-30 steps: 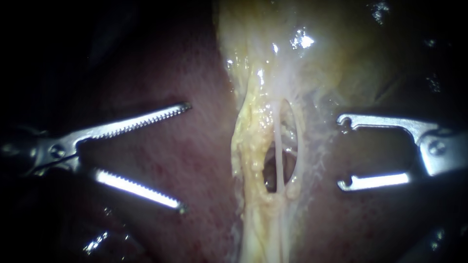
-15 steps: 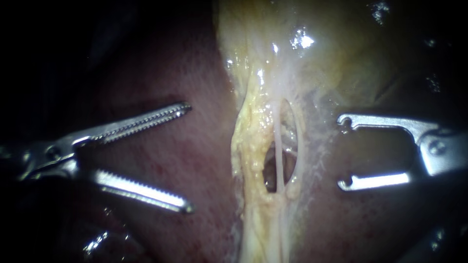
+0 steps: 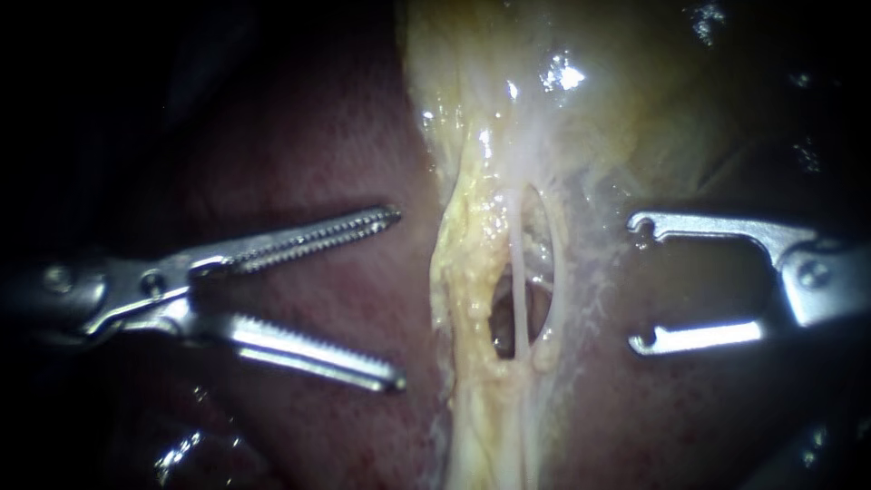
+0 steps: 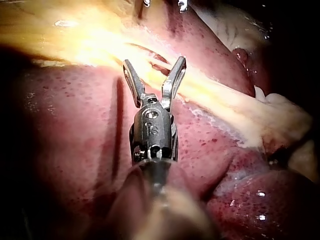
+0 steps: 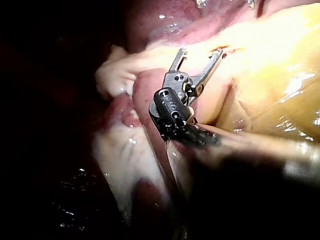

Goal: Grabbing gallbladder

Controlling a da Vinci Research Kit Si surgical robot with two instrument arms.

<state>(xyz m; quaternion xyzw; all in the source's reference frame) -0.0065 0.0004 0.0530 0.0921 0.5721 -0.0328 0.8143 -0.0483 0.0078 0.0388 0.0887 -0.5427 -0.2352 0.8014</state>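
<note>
Between both jaw pairs: yellow band with thin tube. Left instrument jaws spread, empty, near band; right instrument same. Gallbladder past upper jaws: steer left jaws onto its wall, avoiding tube.

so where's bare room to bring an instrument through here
Bare liver lies above the left instrument, whose jaws are open, and in a narrow band between its tips and the yellowish strip. Crowded: the strip's opening with its thin tube, and the edge beside the open right instrument.
</note>
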